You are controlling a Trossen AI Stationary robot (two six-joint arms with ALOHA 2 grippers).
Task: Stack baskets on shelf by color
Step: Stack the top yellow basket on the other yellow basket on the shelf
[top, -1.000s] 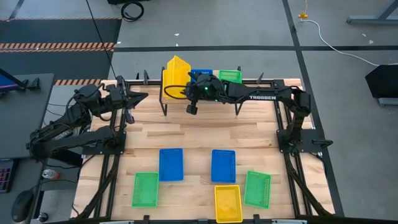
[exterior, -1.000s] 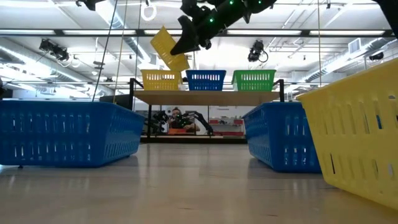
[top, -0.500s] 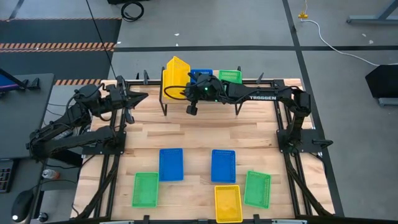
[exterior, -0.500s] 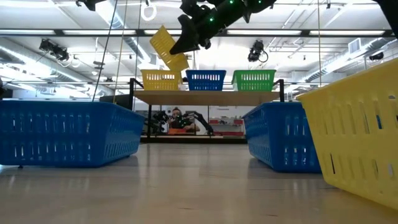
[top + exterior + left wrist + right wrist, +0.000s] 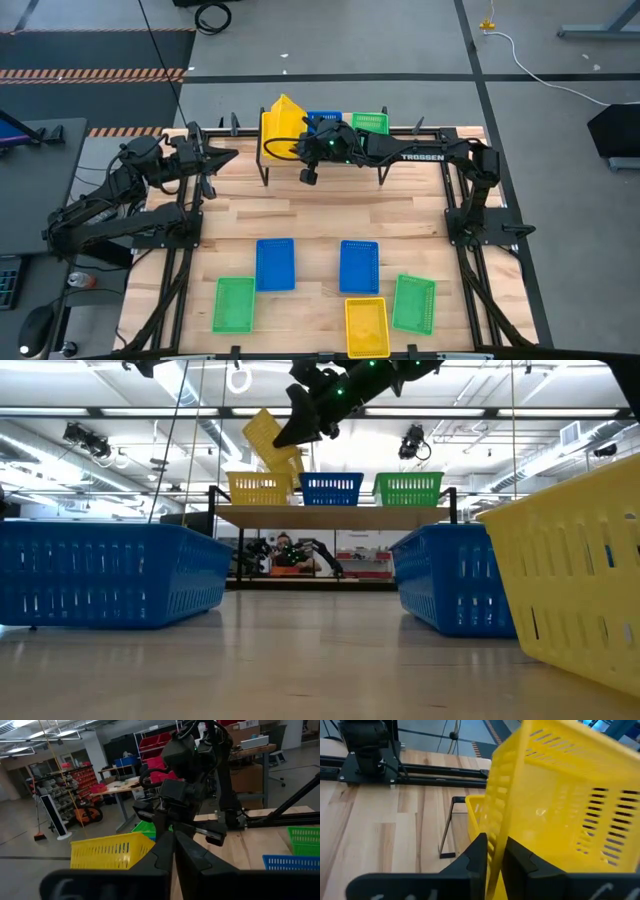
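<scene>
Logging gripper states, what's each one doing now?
Left gripper: shut, empty, at table's left.
Right gripper: shut on tilted yellow basket above shelf.

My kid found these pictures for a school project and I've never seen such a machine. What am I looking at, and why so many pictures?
It is a robot with two dark arms at a wooden table, filmed at one moment by four cameras: one overhead, one at table height, and one on each wrist.

The right hand is shut on the rim of a tilted yellow basket, holding it above a yellow basket already on the shelf. A blue basket and a green basket stand beside it.

The left hand waits, shut, at the table's left.

Five more baskets lie on the table's near part: two blue, two green, one yellow.
</scene>
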